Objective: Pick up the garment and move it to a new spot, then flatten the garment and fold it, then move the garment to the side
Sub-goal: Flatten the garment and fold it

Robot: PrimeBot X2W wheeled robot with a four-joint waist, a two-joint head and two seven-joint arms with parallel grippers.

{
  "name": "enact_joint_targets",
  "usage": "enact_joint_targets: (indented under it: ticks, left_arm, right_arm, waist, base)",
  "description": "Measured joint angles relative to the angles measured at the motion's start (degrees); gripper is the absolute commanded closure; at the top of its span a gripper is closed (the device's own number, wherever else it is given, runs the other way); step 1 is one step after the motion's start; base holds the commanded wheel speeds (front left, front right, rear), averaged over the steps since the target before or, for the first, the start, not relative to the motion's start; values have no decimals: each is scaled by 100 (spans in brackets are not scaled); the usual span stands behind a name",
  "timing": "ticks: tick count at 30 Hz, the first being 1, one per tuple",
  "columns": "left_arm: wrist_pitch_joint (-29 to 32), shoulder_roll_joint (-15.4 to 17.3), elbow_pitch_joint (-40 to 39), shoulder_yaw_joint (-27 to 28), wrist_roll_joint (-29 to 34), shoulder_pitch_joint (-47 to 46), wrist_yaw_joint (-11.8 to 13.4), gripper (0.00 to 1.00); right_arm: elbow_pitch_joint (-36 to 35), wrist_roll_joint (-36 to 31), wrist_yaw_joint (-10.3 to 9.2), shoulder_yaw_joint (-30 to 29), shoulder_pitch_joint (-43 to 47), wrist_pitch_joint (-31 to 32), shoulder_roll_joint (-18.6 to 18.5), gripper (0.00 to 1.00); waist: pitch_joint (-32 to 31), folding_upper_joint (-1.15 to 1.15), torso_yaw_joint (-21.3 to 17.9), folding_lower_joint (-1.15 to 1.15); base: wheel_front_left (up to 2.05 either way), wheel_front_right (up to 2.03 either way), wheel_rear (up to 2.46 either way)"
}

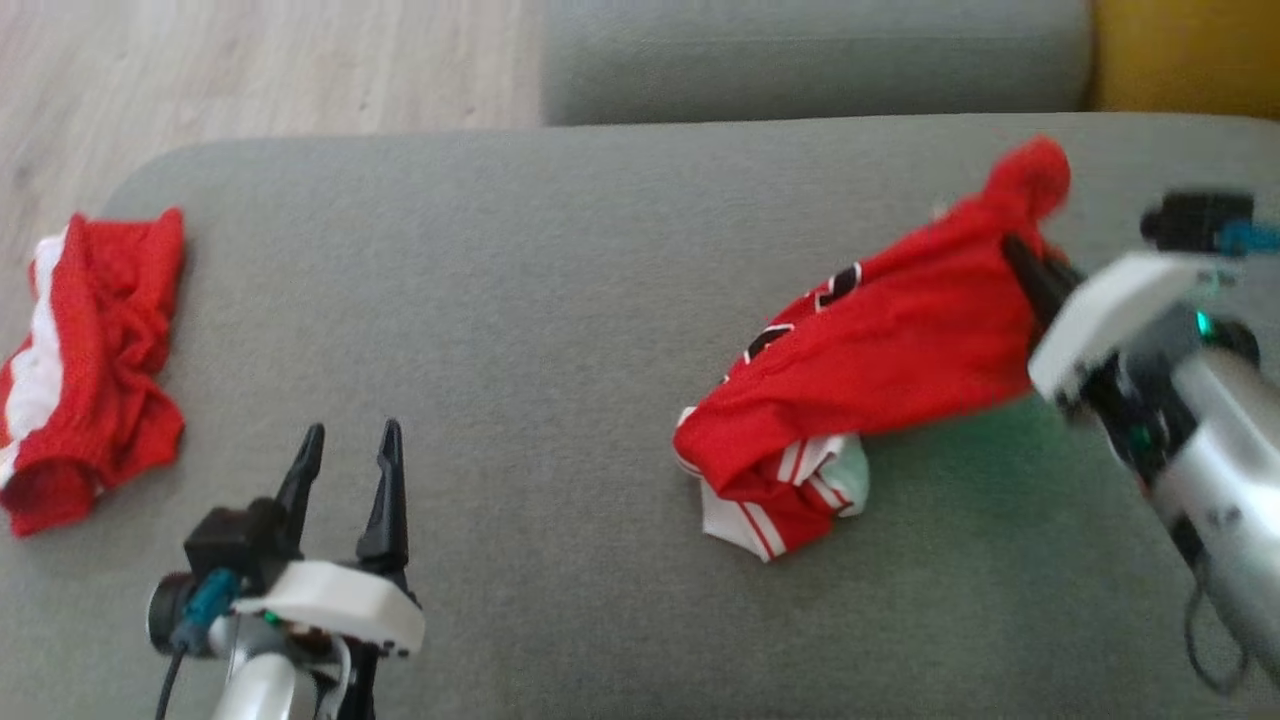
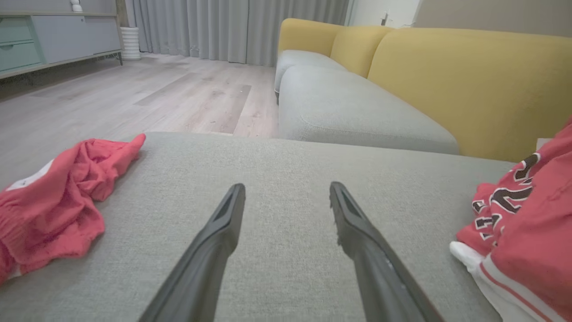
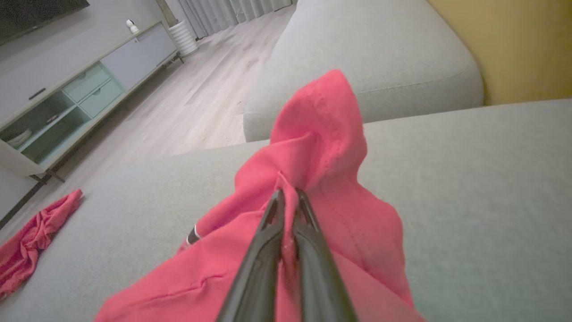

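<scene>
Two red cloths share the wide grey seat cushion (image 1: pixel 550 300), well apart from each other. The garment (image 1: pixel 880 350), a red jersey with black-and-white lettering and white striped trim, is on the cushion's right half. The right gripper (image 1: pixel 1010 240) has its jaws pressed together on a fold near the jersey's upper end. In the right wrist view a peak of red cloth (image 3: pixel 321 147) stands above the fingertips (image 3: pixel 279 199). The jersey's lower, striped end rests bunched on the cushion, nearer the middle.

The other red cloth (image 1: pixel 90 370), with a white band, lies crumpled at the cushion's left edge, near the rounded far corner.

Between the two cloths runs a broad bare stretch of cushion. The left gripper (image 1: pixel 352 430) hangs above its near part with jaws wide, holding nothing and touching neither cloth.

Beyond the cushion's far edge, pale wood floor (image 1: pixel 250 70) shows on the left and a second grey seat (image 1: pixel 800 60) sits on the right, with a yellow backrest (image 1: pixel 1180 50) at the far right. The raised end of the jersey is close to that far edge.
</scene>
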Motion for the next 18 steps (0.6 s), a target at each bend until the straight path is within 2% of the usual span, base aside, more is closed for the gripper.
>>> enact_joint_targets:
  ticks: [4, 7, 10, 11, 12, 13, 18]
  left_arm:
    - [0, -2, -4, 7, 0, 153, 4, 0]
    - [0, -4, -19, 7, 0, 162, 3, 0]
    - [0, -12, -23, 4, 0, 160, -4, 0]
    - [0, -15, -15, 4, 0, 161, -16, 0]
    - [0, -16, -10, 5, 0, 160, -47, 0]
    - [0, -19, -2, 4, 0, 160, -46, 0]
    - [0, -45, 99, -3, 0, 158, -52, 0]
  right_arm:
    - [-166, 5, 0, 109, 787, -35, -382, 100]
    - [88, -171, 0, 89, 1197, -123, -591, 100]
    - [368, -376, 0, -52, 1243, -192, -584, 100]
    - [485, -454, 0, -90, 1217, -211, -544, 96]
    - [613, -538, 0, -135, 1196, -221, -492, 41]
    - [762, -625, 0, -199, 1191, -266, -417, 0]
    - [1102, -747, 0, -598, 1171, -846, -62, 0]
  waist:
    - [-118, 0, -233, 0]
    - [-147, 0, -346, 0]
    - [-112, 0, -399, 0]
    - [-93, 0, -404, 0]
    - [-70, 0, -404, 0]
    - [-48, 0, -400, 0]
    - [-51, 0, -344, 0]
  base:
    - [0, 0, 0]
    - [0, 0, 0]
    - [0, 0, 0]
    - [0, 0, 0]
    - [0, 0, 0]
    - [0, 0, 0]
    - [0, 0, 0]
